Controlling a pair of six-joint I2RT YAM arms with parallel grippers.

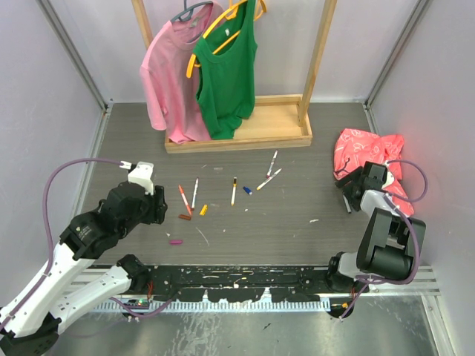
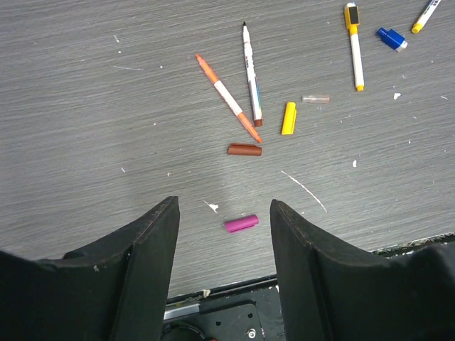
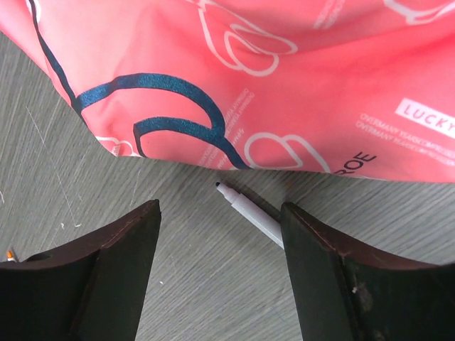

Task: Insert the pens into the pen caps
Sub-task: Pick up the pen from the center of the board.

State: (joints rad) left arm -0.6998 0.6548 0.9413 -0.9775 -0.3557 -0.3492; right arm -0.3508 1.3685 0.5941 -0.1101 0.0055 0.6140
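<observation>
The right end effector [image 3: 220, 208] hung low over the grey, wood-grained table [image 3: 185, 284], its two dark fingers [image 3: 114, 277] standing well apart at the bottom corners with nothing clamped between them. A white pen [image 3: 249, 212] with a small black tip lay slantwise in the gap, tip toward the upper left, its barrel running down to the right until the right-hand finger hid it; whether it touched that finger could not be told. Just beyond the tip lay a coral-pink cloth [image 3: 298, 85], printed with white outlines, white lettering and dark blue curves. A tiny orange speck [image 3: 9, 254] showed at the left edge, too small to make out.
</observation>
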